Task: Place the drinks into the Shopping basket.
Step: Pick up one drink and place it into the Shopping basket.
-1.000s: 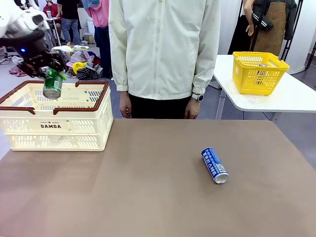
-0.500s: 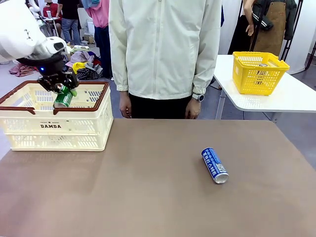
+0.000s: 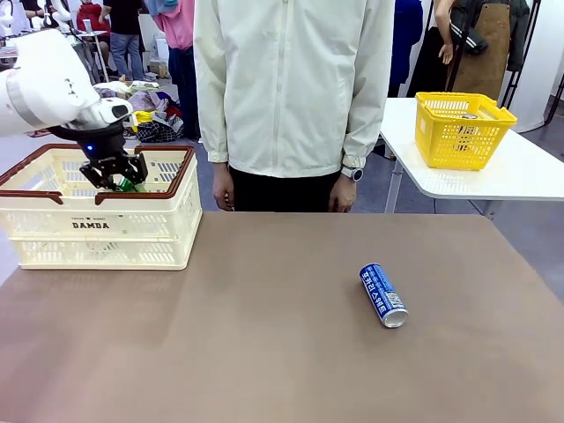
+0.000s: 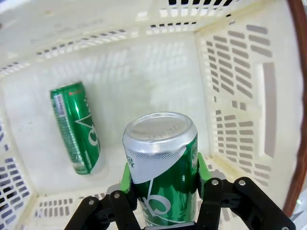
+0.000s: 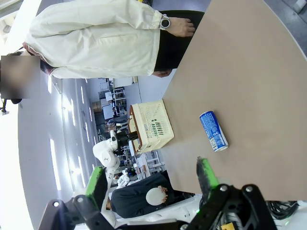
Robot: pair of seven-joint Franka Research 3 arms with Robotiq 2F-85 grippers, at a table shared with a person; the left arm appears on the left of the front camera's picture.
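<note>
A blue-and-white drink can (image 3: 383, 295) lies on its side on the brown table, right of the middle; the right wrist view has the same can (image 5: 213, 130). At the far left stands the cream Shopping basket (image 3: 97, 225) with its brown rim. My left gripper (image 3: 115, 176) reaches down inside it, shut on a green can (image 3: 127, 185). In the left wrist view the held green can (image 4: 160, 163) stands upright between the green pads (image 4: 125, 176) above the basket floor (image 4: 144, 81). Another green can (image 4: 76, 127) lies flat there. My right gripper (image 5: 152, 175) hangs open above the table, holding nothing.
A person in a cream jacket (image 3: 291, 88) stands at the table's far edge with both hands hanging down. A small yellow basket (image 3: 463, 128) sits on a white side table at the back right. Bare brown tabletop (image 3: 264, 335) lies between the Shopping basket and the blue can.
My left gripper has carried the green can rightward and down, from above the basket's left side to inside the basket. The blue can has not moved.
</note>
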